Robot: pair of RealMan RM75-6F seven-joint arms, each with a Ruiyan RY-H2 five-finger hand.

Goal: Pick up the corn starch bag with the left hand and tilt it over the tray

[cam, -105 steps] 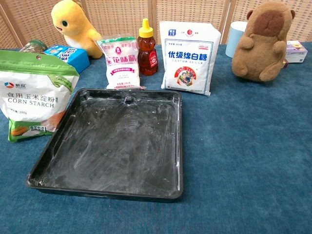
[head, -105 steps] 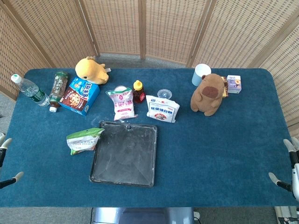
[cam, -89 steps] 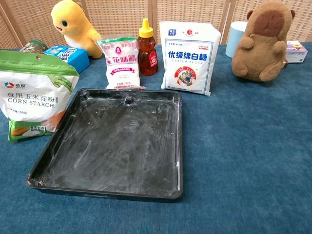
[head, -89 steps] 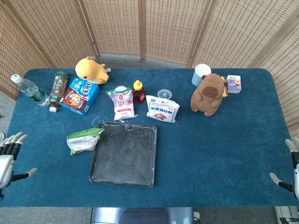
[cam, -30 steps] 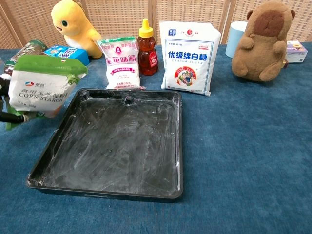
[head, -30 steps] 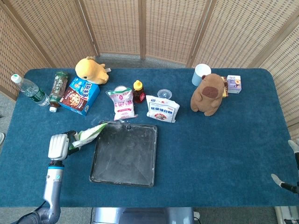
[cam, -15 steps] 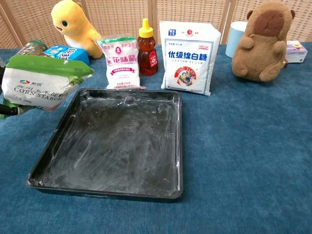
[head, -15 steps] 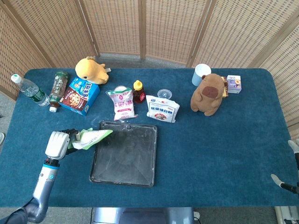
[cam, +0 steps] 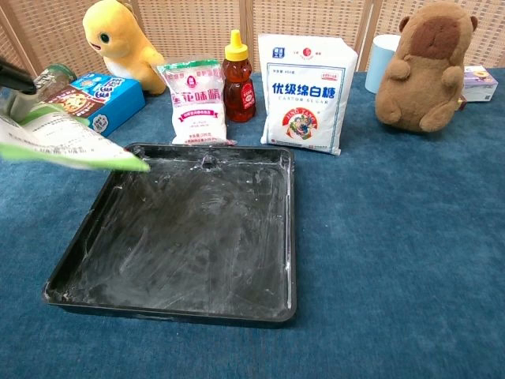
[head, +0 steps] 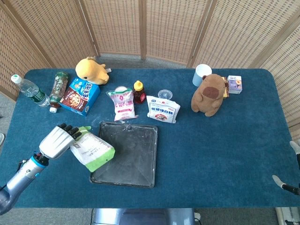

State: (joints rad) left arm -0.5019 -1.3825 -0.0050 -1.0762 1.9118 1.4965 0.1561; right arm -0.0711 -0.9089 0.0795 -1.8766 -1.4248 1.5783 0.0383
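Observation:
My left hand (head: 58,140) grips the green and white corn starch bag (head: 92,150) by its bottom end. The bag is lifted and tilted, its green top edge hanging over the left side of the black tray (head: 136,159). In the chest view the bag (cam: 59,140) slants down from the left, its tip above the tray's (cam: 290,237) far left corner; there only a dark bit of the hand (cam: 17,76) shows at the left edge. Of my right hand (head: 290,176), only some fingers show at the head view's right edge, holding nothing.
Behind the tray stand a small pink and white MSG bag (head: 122,104), a honey bottle (head: 138,91) and a larger white sugar bag (head: 162,109). A cookie box (head: 80,96), two bottles (head: 57,90) and a yellow plush (head: 93,70) lie at back left. A brown plush (head: 209,94) sits at back right.
My left hand has raised the corn starch bag off the table, swung it right and tipped its top down over the tray's left side. The right hand has stayed put.

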